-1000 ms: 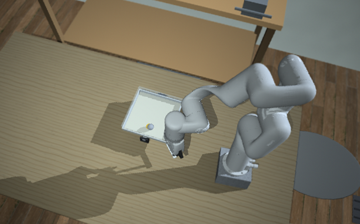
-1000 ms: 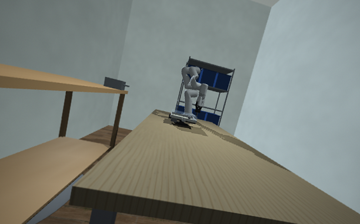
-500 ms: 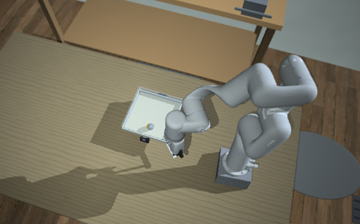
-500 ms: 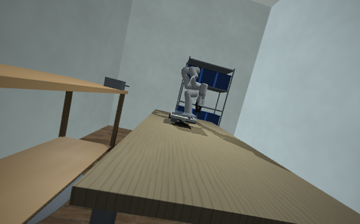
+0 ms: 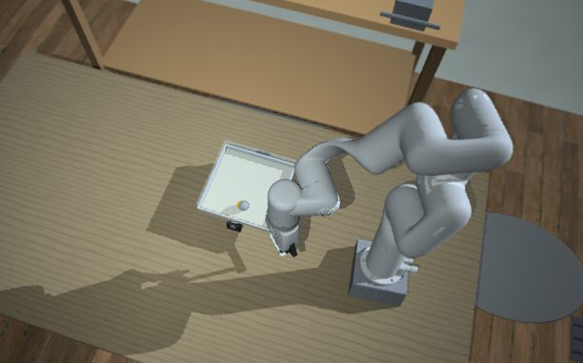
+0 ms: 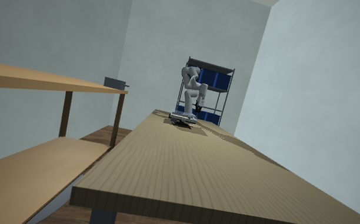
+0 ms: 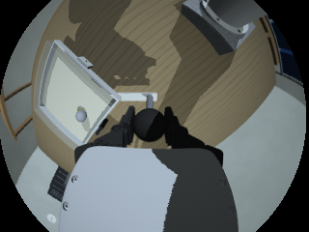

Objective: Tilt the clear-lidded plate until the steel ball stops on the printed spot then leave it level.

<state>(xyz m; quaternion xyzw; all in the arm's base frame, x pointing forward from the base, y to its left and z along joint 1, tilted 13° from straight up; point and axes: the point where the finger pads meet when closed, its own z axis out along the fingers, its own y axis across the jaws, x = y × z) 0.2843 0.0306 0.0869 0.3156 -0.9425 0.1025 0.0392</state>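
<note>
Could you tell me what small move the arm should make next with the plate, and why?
Probably ease the plate back toward level, slowly. The steel ball already overlaps the orange spot, near the plate's front wall, while the pincer is shut on the dark knob off the plate's corner. More tilt would likely roll the ball off the mark.

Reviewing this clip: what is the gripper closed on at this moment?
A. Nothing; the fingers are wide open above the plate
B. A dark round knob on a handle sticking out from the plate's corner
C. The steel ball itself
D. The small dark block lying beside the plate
B. In the wrist view the gripper is shut on a dark round knob at the plate corner, while the steel ball lies inside under the lid.
</note>
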